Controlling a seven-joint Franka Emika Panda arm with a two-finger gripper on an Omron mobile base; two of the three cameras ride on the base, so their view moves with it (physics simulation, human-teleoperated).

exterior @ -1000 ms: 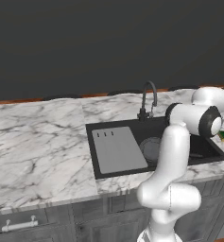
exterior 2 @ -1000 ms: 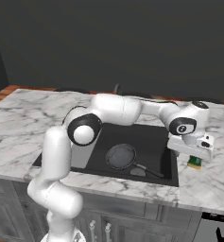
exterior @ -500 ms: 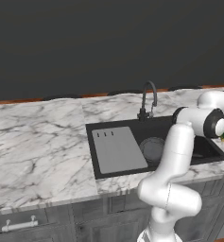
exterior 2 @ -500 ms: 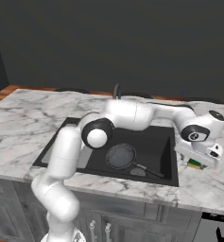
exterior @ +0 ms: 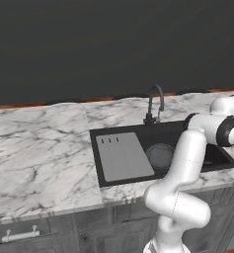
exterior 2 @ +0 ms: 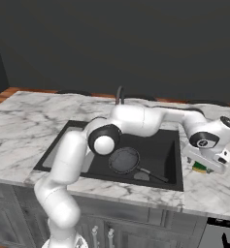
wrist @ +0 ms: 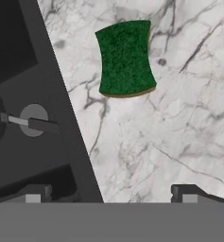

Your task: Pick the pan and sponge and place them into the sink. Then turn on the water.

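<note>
One pan, one sponge, one sink before you.
Your pincer hangs wide and empty above the sponge, green face up, on the marble surface just beside the sink; the dark round pan lies in the basin.

Kitchen — marble counter, sink — cabinets below

Even, soft rendered light; dark backdrop, slightly blurry pictures.
</note>
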